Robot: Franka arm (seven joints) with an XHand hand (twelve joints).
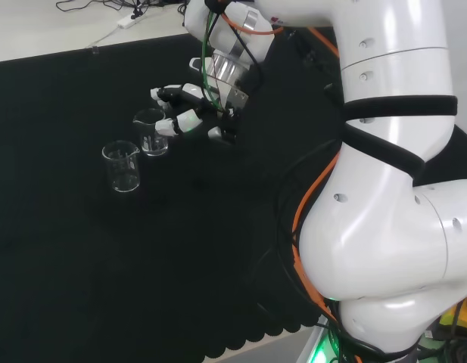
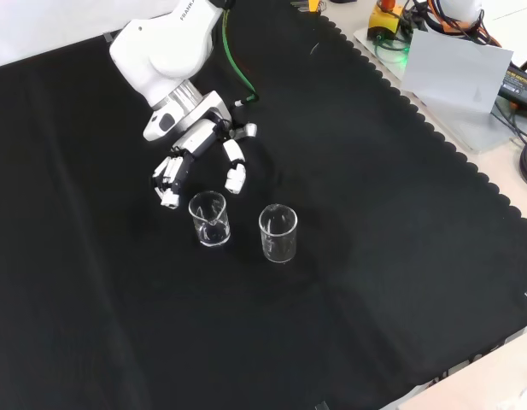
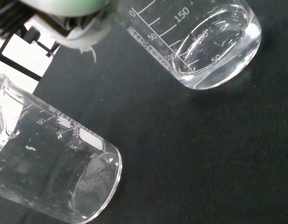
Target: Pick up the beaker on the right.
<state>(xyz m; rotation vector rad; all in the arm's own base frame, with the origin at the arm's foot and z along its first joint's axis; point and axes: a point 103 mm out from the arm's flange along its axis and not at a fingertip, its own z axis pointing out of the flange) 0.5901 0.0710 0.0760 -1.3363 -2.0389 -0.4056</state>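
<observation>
Here the hand (image 2: 190,158) hangs low over the black tabletop (image 2: 374,256), its fingers (image 2: 235,175) spread and only slightly bent, holding nothing. 2 clear glass beakers stand upright below it in the front view. The nearer beaker (image 2: 210,219) sits just beside the fingertips, apparently not touching them. The other beaker (image 2: 278,233) stands farther from the hand, just beyond the first.

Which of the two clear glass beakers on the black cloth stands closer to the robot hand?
The clear glass beaker on the left in the front view, just below the robot hand; the other clear glass beaker stands farther right.
</observation>
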